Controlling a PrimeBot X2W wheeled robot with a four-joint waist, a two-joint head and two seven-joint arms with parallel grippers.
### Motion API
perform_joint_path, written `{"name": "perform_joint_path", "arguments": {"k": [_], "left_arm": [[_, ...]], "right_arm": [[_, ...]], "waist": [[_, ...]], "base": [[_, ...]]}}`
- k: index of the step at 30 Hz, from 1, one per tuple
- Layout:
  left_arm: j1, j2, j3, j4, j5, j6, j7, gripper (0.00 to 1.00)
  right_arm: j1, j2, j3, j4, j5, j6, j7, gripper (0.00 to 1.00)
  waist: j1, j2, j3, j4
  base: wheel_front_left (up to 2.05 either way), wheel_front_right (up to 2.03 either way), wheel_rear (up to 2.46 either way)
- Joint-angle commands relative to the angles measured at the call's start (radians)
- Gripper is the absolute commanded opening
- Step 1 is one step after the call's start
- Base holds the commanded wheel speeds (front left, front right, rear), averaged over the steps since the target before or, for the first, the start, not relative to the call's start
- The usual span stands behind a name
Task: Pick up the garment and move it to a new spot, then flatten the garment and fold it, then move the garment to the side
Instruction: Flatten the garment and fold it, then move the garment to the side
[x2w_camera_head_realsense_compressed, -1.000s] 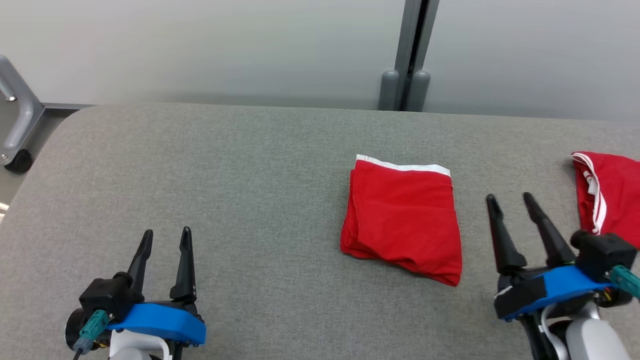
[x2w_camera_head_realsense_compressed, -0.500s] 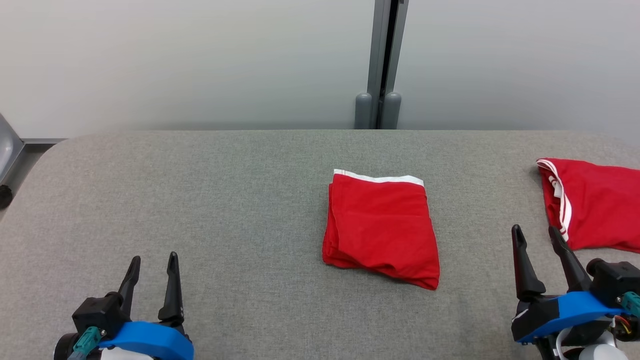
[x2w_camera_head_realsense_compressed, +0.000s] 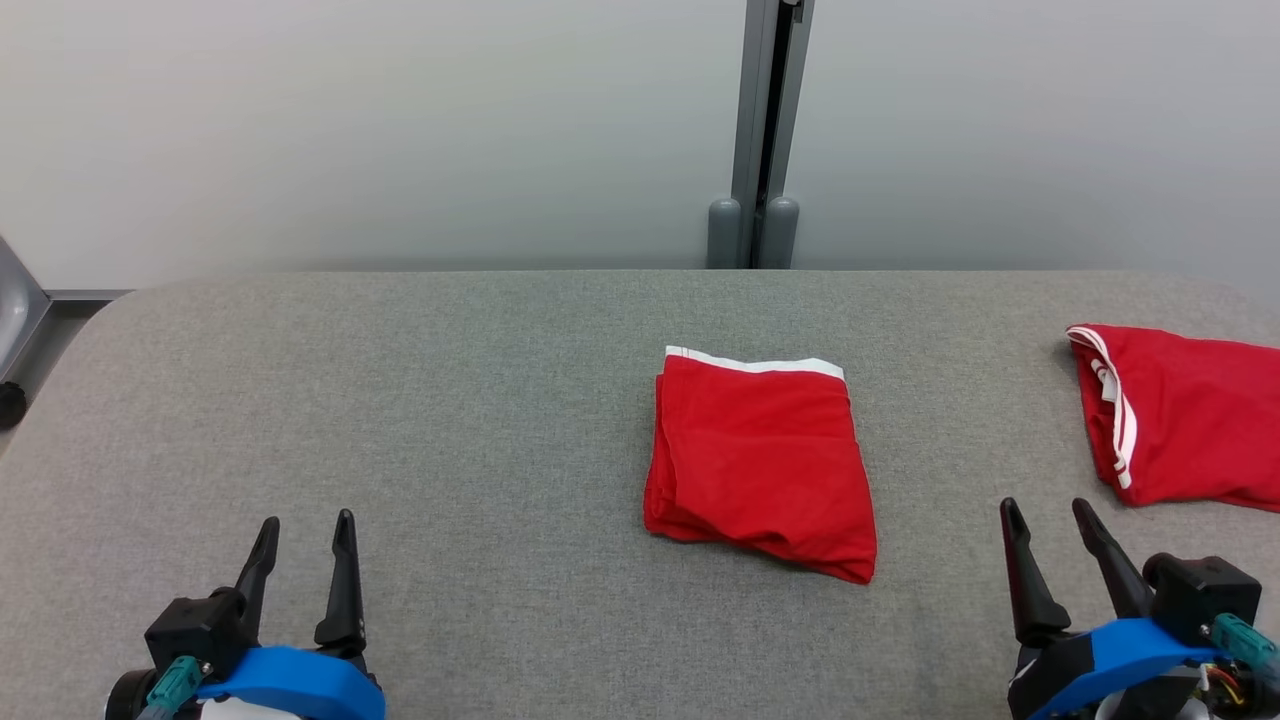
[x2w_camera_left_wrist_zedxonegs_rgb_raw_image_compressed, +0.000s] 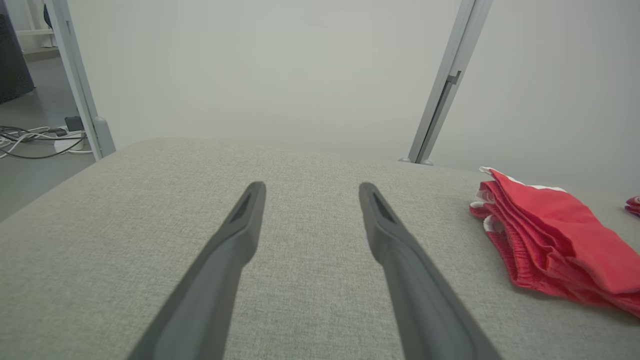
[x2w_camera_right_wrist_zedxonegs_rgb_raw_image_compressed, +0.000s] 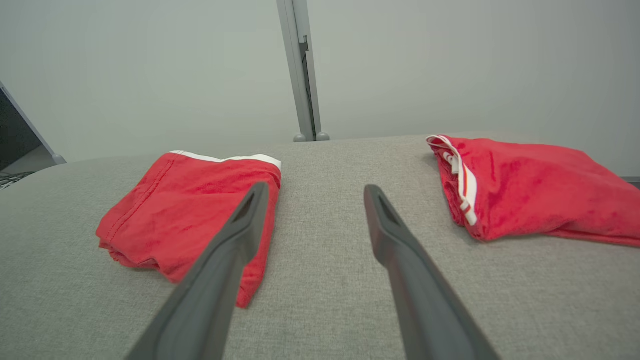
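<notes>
Grey cloth tabletop, both grippers hanging open, folded red garment waiting mid-table

Grey woven cloth is covering the wide table (x2w_camera_head_realsense_compressed: 400, 400), with a pale blank wall (x2w_camera_head_realsense_compressed: 400, 120) rising behind it.

At the lower left of the head view, the left gripper (x2w_camera_head_realsense_compressed: 306, 522) is holding its two long dark fingers (x2w_camera_left_wrist_zedxonegs_rgb_raw_image_compressed: 235, 240) well apart over bare cloth, gripping nothing. At the lower right, the right gripper (x2w_camera_head_realsense_compressed: 1044, 505) is also spread and empty. In its wrist view it is pointing at the bare strip between two garments.

Up and left of the right gripper, near it but not touching, the red cloth garment (x2w_camera_head_realsense_compressed: 762, 465) is lying just right of the frame's centre. It is folded into a tidy rectangle with a white band along its far edge. A second red garment with white stripes (x2w_camera_head_realsense_compressed: 1185, 415) is lying more loosely at the right edge of the frame.

The folding is looking finished, so moving the stack aside is probably the step in hand. Doing it well likely means:
- bringing both grippers to opposite edges of the stack;
- sliding a lower finger under every layer, especially along the left edge where the layers are showing;
- closing firmly, then carrying the stack low and level so the fold is not opening;
- setting it down flat, apart from the second garment.
</notes>
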Motion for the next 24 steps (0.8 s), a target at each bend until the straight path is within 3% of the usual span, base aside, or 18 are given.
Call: {"name": "perform_joint_path", "arguments": {"k": [1, 24], "left_arm": [[0.003, 0.002, 0.001, 0.002, 0.007, 0.002, -0.004, 1.0], [-0.02, -0.006, -0.005, -0.013, 0.024, 0.007, -0.004, 1.0]], "right_arm": [[0.018, 0.0, 0.003, 0.002, -0.007, 0.0, -0.008, 1.0], [-0.057, 0.0, 0.01, 0.005, -0.013, 0.0, 0.034, 1.0]], "waist": [[0.0, 0.0001, 0.0, -0.001], [0.0, 0.0001, 0.031, 0.009]], "base": [[0.0, 0.0, 0.0], [0.0, 0.0, 0.0]]}}
